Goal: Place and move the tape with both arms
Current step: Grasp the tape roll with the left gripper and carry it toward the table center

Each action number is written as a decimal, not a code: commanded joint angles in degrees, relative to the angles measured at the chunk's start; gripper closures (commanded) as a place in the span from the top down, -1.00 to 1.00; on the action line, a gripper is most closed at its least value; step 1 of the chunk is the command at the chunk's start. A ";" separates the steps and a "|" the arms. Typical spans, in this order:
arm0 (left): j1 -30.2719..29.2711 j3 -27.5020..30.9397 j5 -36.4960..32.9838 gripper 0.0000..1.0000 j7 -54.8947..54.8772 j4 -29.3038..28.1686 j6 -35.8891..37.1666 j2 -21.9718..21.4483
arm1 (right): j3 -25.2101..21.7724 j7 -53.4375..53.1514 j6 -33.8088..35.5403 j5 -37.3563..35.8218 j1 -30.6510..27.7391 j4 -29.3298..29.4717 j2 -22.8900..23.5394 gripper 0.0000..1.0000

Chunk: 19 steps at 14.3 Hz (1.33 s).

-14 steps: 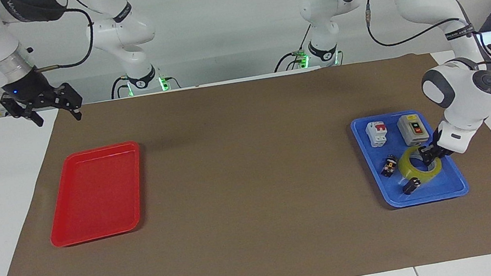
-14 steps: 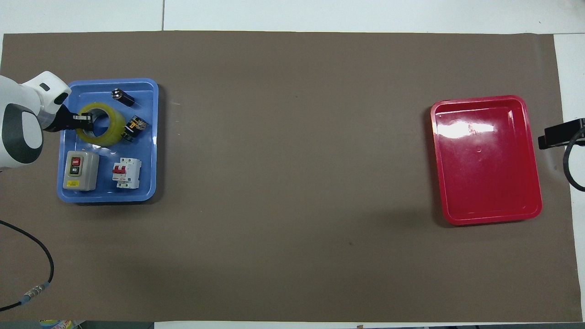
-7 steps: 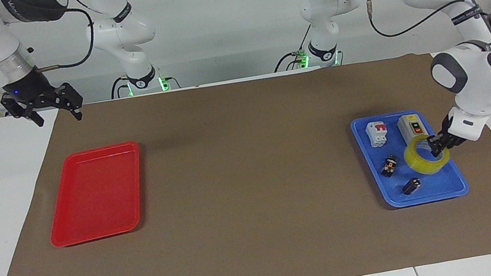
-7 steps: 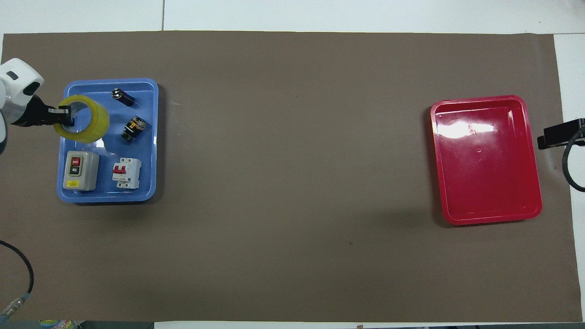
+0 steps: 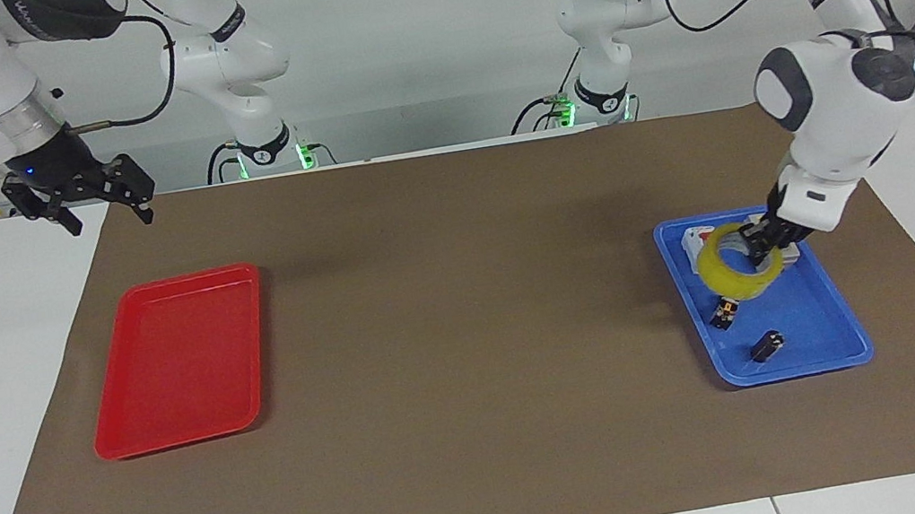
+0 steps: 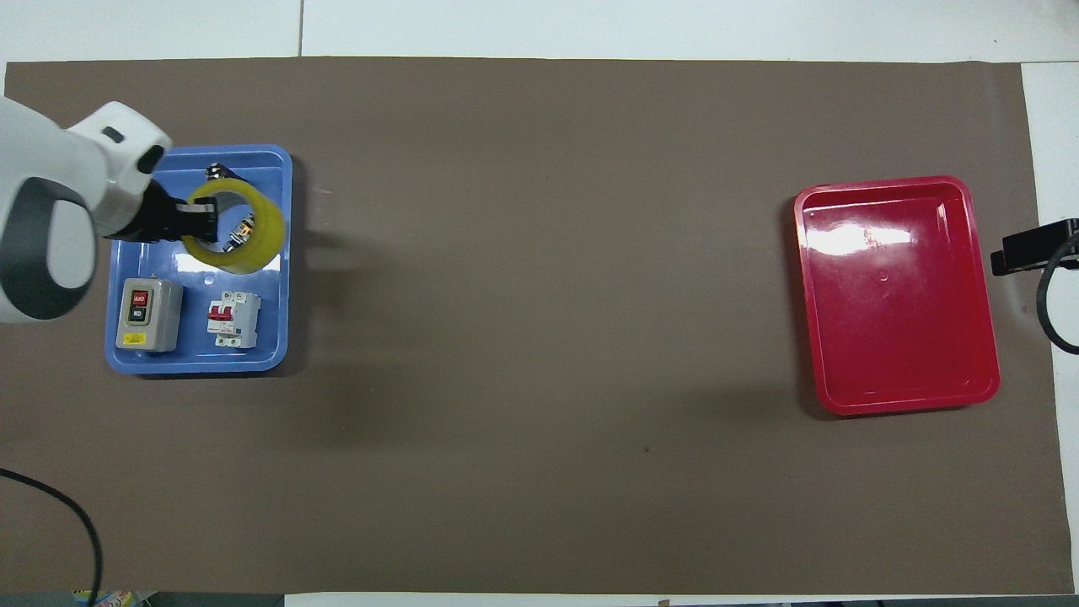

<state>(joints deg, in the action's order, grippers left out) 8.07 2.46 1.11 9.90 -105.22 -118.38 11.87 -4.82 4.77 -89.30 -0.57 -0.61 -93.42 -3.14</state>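
Left end effector (image 5: 760, 248) clamped on tape (image 5: 737, 274), now raised clear of blue tray (image 5: 831, 328), moving twd counter centre: pickup done, handover pending; right end effector (image 5: 100, 201) waits, open

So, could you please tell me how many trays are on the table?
2: a blue tray at the left arm's end, holding small parts, and a red tray at the right arm's end.
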 commanded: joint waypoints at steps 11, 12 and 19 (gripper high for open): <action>30.06 0.79 -7.25 -1.00 40.09 6.95 -5.28 10.34 | 0.08 1.64 -0.26 1.01 -0.35 -1.24 -0.99 1.00; 31.90 0.79 -8.13 -1.00 42.46 8.01 -5.89 11.84 | 0.08 1.64 -0.26 1.01 -0.35 -1.24 -0.99 1.00; 35.44 0.52 -8.31 -1.00 44.60 8.99 -9.06 17.57 | 0.08 1.64 -0.26 1.01 -0.35 -1.24 -0.99 1.00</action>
<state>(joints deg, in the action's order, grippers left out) 43.05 2.25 -5.77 53.45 -96.96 -127.16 28.93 -4.83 4.77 -89.30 -0.57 -0.61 -93.42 -3.14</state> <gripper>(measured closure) 0.784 0.000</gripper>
